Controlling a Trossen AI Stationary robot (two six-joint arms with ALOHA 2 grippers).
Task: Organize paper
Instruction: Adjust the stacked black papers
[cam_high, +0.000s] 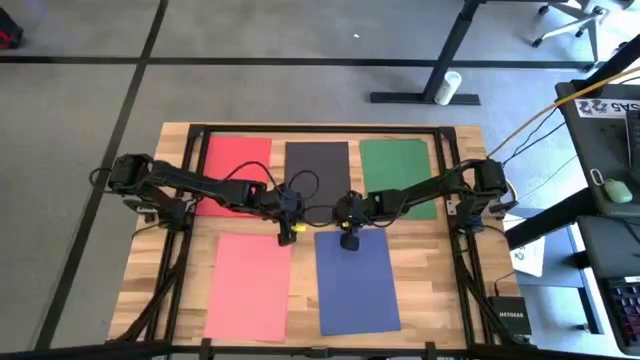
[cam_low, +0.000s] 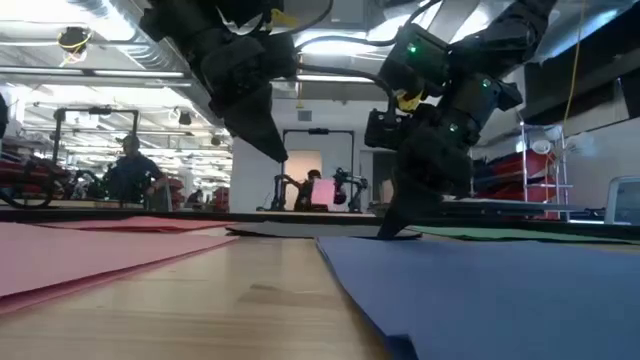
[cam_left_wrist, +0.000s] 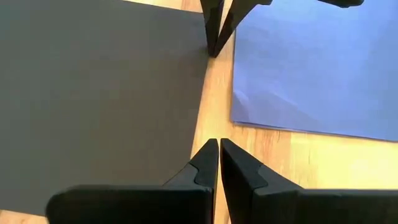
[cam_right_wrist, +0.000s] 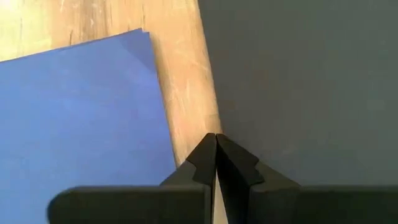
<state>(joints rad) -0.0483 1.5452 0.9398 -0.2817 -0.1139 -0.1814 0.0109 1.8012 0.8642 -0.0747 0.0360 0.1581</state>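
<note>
Five sheets of paper lie flat on the wooden table: red (cam_high: 235, 165), black (cam_high: 317, 165) and green (cam_high: 395, 165) in the far row, pink (cam_high: 250, 285) and blue (cam_high: 358, 285) in the near row. My left gripper (cam_high: 290, 232) is shut and hangs clear above the table (cam_low: 277, 152), over the wood strip beside the black sheet (cam_left_wrist: 99, 93). My right gripper (cam_high: 350, 240) is shut, its tips down at the black sheet's near edge (cam_right_wrist: 261, 74), just beyond the blue sheet's far edge (cam_right_wrist: 81, 112). My right gripper comes down steeply from above, and its shut fingertips (cam_low: 395, 232) meet the table at the black sheet's near edge (cam_left_wrist: 202, 46), beside the bare wood strip. Whether the tips rest on the paper or on the wood, I cannot tell. The black sheet lies flat.
Both arm bases stand at the table's left (cam_high: 135, 180) and right (cam_high: 485, 185) edges, and a dark frame rail (cam_high: 320, 128) runs along the far edge. A narrow bare wood strip (cam_left_wrist: 214, 106) separates black from blue. People show in the room beyond (cam_low: 125, 170).
</note>
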